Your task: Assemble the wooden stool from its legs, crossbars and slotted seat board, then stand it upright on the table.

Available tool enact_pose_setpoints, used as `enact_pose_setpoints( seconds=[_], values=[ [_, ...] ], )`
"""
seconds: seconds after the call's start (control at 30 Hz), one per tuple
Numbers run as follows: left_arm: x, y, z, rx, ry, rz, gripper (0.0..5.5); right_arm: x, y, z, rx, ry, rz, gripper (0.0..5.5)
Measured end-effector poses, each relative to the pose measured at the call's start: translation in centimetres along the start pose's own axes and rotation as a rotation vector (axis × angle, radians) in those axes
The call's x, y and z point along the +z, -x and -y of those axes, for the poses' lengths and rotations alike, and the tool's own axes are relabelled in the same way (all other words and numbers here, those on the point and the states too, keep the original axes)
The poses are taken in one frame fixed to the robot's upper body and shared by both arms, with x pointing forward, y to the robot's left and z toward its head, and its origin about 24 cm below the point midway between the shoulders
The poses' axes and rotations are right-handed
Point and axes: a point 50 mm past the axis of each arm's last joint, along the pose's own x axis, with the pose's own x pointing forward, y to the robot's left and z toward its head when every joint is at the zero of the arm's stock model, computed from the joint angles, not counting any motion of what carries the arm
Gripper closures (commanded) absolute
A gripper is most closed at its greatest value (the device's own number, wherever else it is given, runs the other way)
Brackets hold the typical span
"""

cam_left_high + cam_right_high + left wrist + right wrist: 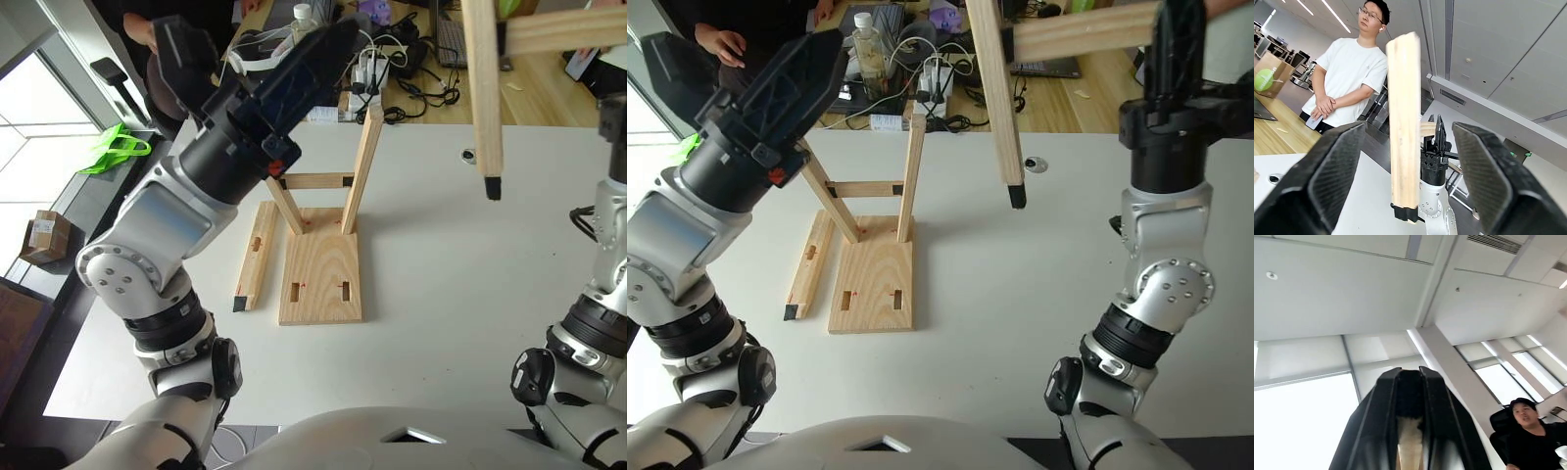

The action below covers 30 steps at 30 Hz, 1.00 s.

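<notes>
left gripper wide open, holds nothing | right gripper squeezes crossbar of hanging leg | standing legs in seat board under left gripper | loose leg not fitted yet

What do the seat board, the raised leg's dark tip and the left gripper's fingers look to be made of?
Seat board: pale unpainted wood, matte, grain lines visible.
Raised leg and its crossbar: the same pale wood.
Dark tip: black and smooth, probably a rubber or plastic cap.
Left gripper fingers: black with a fine woven texture, likely carbon fibre or patterned plastic.
</notes>
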Motion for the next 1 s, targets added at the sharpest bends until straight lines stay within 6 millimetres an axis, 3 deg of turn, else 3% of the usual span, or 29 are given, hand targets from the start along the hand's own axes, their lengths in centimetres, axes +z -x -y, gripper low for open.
enact_pose_setpoints(
  seconds=[0.13, 0.33, 0.63, 1.0],
  values=[
    [-1.0, -0.2, 0.5, -0.047, 0.073, -0.032, 2.01, -3.0, 0.8, -0.8, 0.041, -0.117, -0.129, 5.13],
    [-1.6, -0.1, 1.1, -0.082, 0.101, -0.057, 2.01, -5.4, 1.5, -1.1, 0.054, -0.220, -0.201, 5.13],
    [-2.0, 0.9, 1.6, -0.149, 0.136, -0.022, 2.14, -6.2, 2.3, -1.0, 0.057, -0.335, -0.196, 5.13],
    [-2.2, 1.3, 1.5, -0.144, 0.144, -0.031, 2.14, -6.4, 2.5, -1.1, 0.073, -0.343, -0.223, 5.13]
  ],
)
